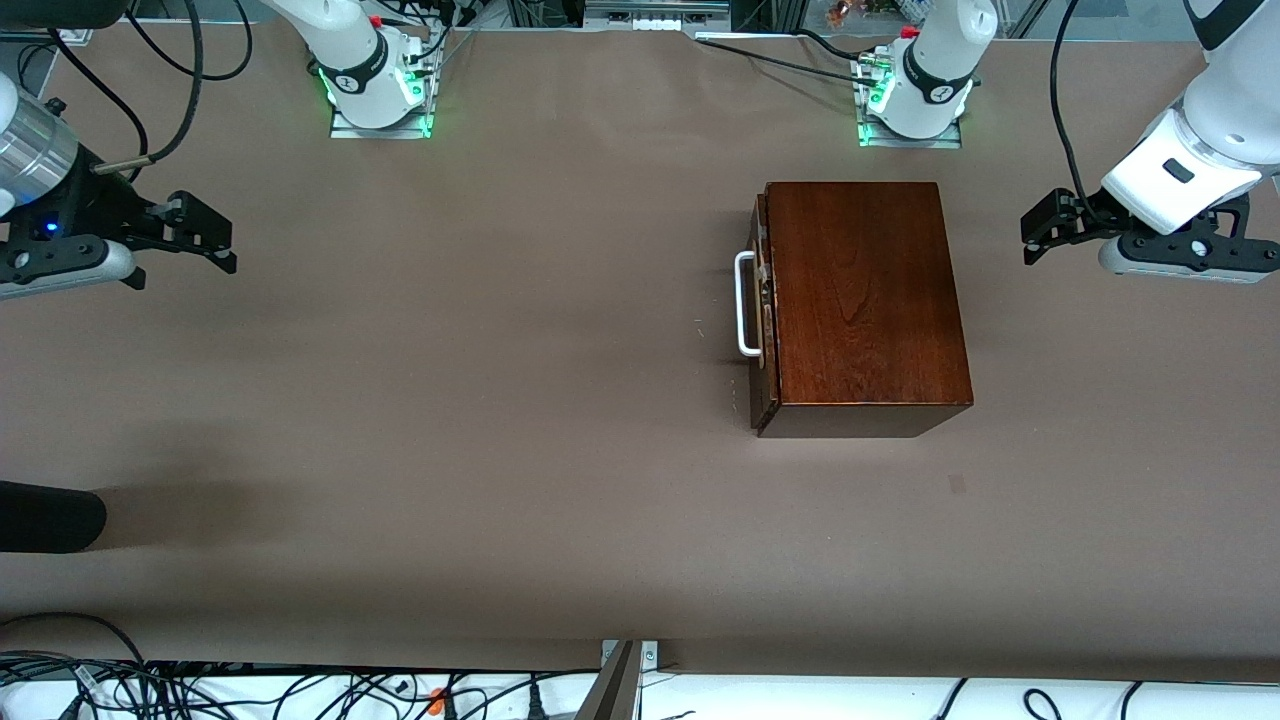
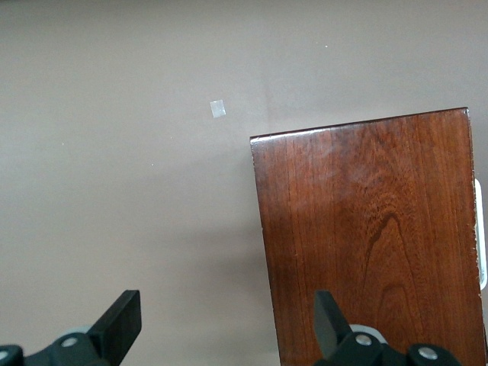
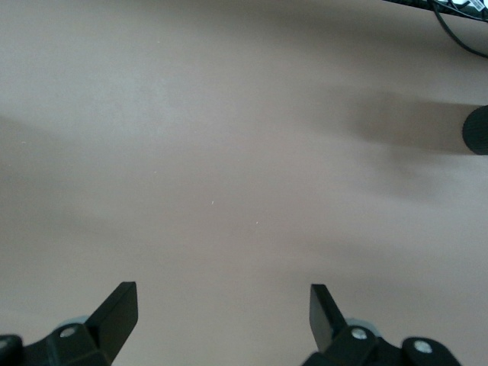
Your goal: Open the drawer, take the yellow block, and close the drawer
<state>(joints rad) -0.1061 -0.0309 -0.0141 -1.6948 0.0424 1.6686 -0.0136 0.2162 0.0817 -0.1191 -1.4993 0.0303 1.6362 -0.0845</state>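
Brown paper covers the whole table (image 1: 450, 400), flat and plain.

At the right arm's end of the table, the right gripper (image 1: 205, 240) hangs in the air over bare brown table. Its two black fingers (image 3: 114, 316) stand wide apart. Nothing is between them, and nothing is under them but the table top. A round black thing (image 1: 50, 517) pokes in at the table's edge at that same end, nearer to the front camera, and it throws a soft shadow.

Moving along toward the left arm's end, the dark reddish-brown wooden box (image 1: 862, 300) sits on the table, near the left arm's base. Its top is smooth and shiny. The drawer (image 1: 762, 310) is in the side of the box that faces the right arm's end of the table. The drawer is pushed in almost all the way. Only a thin crack shows where it meets the box. The white U-shaped bar handle (image 1: 745, 305) sticks out from the drawer front. No gripper is touching it.

A small pale square mark (image 1: 957, 484) lies on the table a bit nearer to the front camera than the box.

Last comes the left gripper (image 1: 1045, 232). It hangs in the air just beside the box, at the left arm's end of the table. Its black fingers (image 2: 122, 320) are spread wide too, and they hold nothing.
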